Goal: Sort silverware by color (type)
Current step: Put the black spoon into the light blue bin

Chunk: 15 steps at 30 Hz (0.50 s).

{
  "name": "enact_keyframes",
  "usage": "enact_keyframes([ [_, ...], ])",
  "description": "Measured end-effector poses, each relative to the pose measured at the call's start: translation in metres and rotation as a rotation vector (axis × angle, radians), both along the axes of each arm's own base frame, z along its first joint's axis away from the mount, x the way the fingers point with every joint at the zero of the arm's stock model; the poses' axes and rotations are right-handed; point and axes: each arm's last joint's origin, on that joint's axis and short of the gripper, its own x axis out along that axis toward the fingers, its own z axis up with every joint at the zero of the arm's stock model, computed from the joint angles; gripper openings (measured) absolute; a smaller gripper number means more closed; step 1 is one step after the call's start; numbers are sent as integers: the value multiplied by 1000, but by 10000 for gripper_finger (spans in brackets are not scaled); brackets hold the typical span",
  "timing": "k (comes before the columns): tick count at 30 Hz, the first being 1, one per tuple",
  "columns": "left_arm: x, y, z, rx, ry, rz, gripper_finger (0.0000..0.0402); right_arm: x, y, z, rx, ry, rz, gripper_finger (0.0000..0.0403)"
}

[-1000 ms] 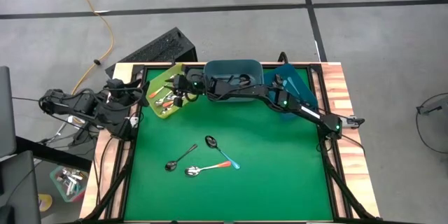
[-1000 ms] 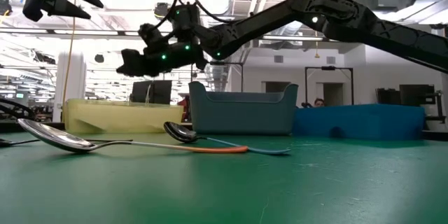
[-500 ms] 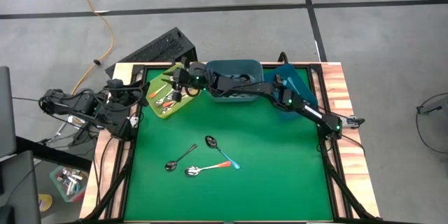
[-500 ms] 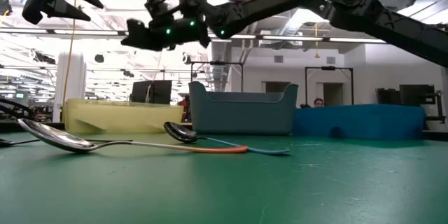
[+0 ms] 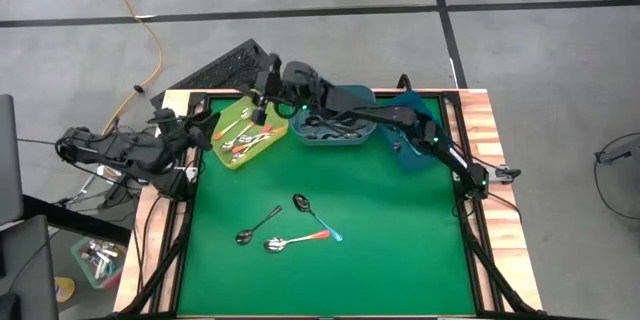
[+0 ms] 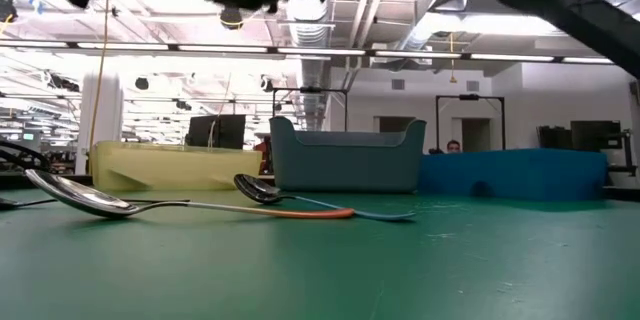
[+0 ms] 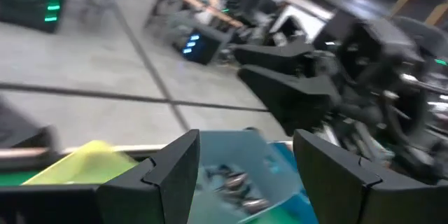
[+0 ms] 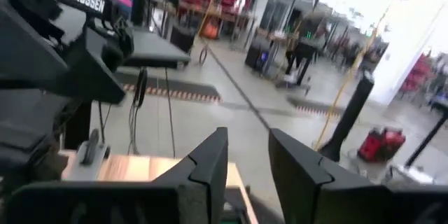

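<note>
Left claw [image 5: 203,125] turns at the table's [image 5: 400,250] left rim beside the yellow bin [image 5: 222,122], its fingers [image 7: 161,171] spread wide with nothing between them. Orange-handled spoons [image 5: 246,140] lie in that bin, long axes mostly along its length. Right claw [image 5: 262,95] hangs high over the yellow bin's far end, beside the grey bin [image 5: 345,93]; its fingers [image 8: 210,157] stand narrowly apart with nothing between them. Dark spoons [image 5: 335,128] lie in the grey bin. On the table's middle lie three more: a dark spoon [image 5: 257,226], bowl toward the near left; an orange spoon [image 5: 295,241], bowl left, lying across; a teal spoon [image 5: 315,216], bowl toward the far left, its handle passing just beyond the orange handle's tip. A blue bin [image 5: 425,120] stands on the right.
</note>
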Motion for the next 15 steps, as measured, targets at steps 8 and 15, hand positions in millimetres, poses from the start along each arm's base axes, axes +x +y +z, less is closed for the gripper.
enact_keyframes([
  [8, 13, -6, 31, 119, -114, -165, 215, -45, -2, 68, -81, -40, -36, 127],
  [15, 42, -15, 29, 160, -72, -209, 215, -100, 3, 123, -107, 3, -65, 127],
])
